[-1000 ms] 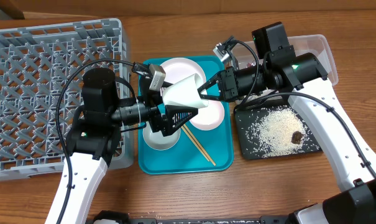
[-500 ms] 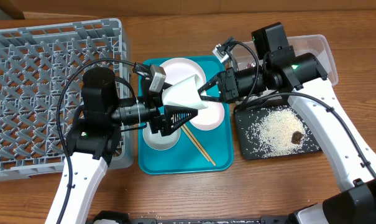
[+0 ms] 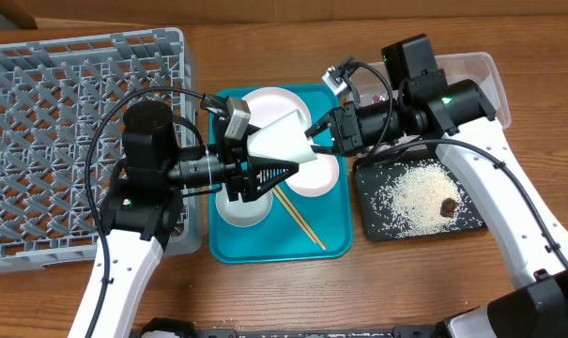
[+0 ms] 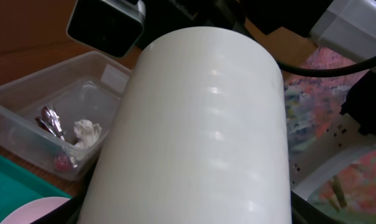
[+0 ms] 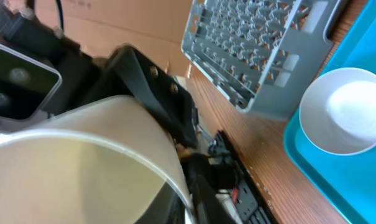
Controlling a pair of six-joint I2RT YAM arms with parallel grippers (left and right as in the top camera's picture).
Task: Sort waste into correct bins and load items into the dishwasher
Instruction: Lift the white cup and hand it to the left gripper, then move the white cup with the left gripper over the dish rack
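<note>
Above the teal tray (image 3: 332, 235), the right gripper (image 3: 314, 144) pinches the cup (image 3: 282, 137) rim. The cup hides the left gripper (image 3: 276, 165), so its grip's unclear.

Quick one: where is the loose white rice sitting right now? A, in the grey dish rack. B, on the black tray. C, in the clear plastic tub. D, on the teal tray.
B: the rice grains lie scattered across the black tray, next to the small brown scrap.
</note>
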